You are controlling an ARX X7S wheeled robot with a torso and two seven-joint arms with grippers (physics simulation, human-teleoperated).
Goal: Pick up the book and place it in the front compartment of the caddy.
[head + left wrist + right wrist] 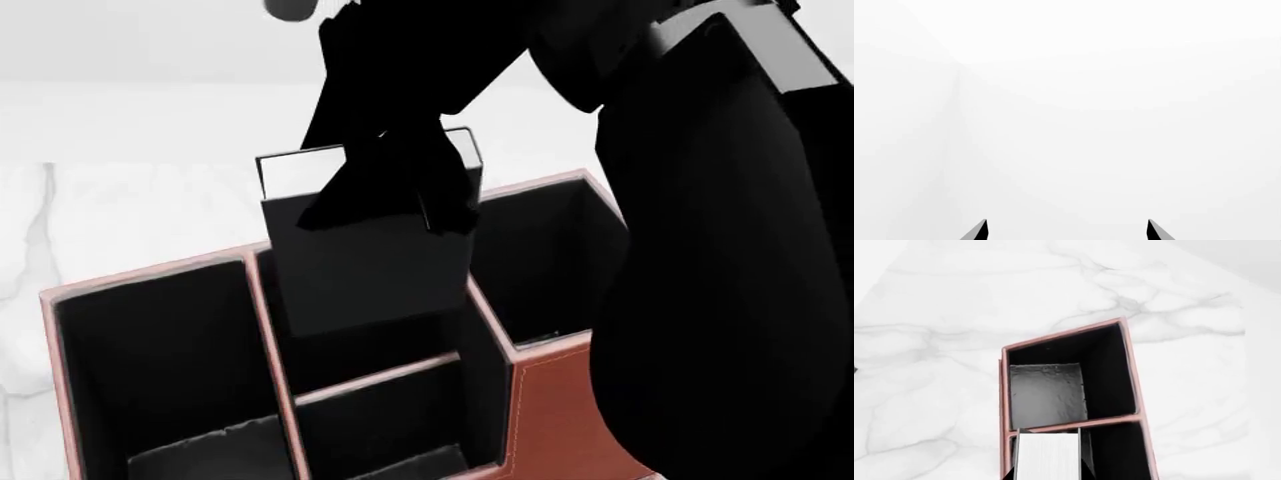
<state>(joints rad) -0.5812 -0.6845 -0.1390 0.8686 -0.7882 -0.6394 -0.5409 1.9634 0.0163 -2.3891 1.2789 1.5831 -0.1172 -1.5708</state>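
Observation:
My right gripper is shut on the book, a thin black cover with white page edges, and holds it upright. The book's lower end hangs at the farther small cell of the caddy's divided middle section; a pink divider separates it from the nearer small cell. The book hides that cell's outer wall. In the right wrist view the white page edges sit between the fingers, above a caddy rim. My left gripper is open and empty, facing blank white.
The caddy has a large side cell on the left and one on the right. It stands on a white marble table. My right arm fills the right of the head view. A white-grey object shows at the top edge.

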